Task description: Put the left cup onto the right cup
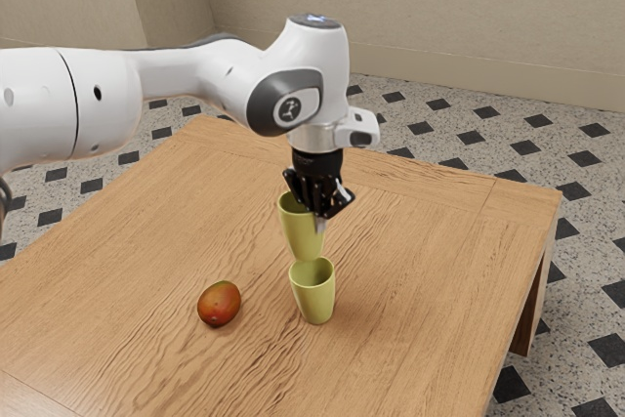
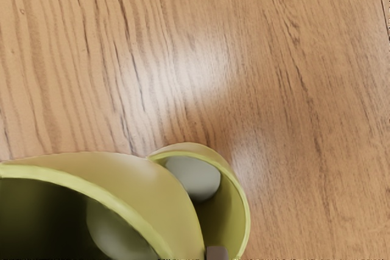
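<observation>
Nearest you, toward the front edge of the light wooden table (image 1: 439, 271), a reddish-orange mango (image 1: 219, 303) lies on its side. It sits just to the exterior view's left of the work and has no part in it, so you can leave it alone. Beside it, to the right, the standing pale green cup (image 1: 312, 290) is upright with its mouth open, ready to receive. Directly above that, the second pale green cup (image 1: 301, 227) hangs in the air, its base just over the lower rim and its body leaning a little. Your black two-finger gripper (image 1: 320, 204) is pinching this cup by its rim wall, which leaves the tapered base free to slide down. In the wrist view the held cup (image 2: 91, 193) overlaps the lower one (image 2: 234, 205), but the two mouths are not concentric. You probably need a small sideways correction before lowering, or the base may catch the rim and tip the standing cup. Higher up, the white arm (image 1: 195, 75) reaches in from the left.
</observation>
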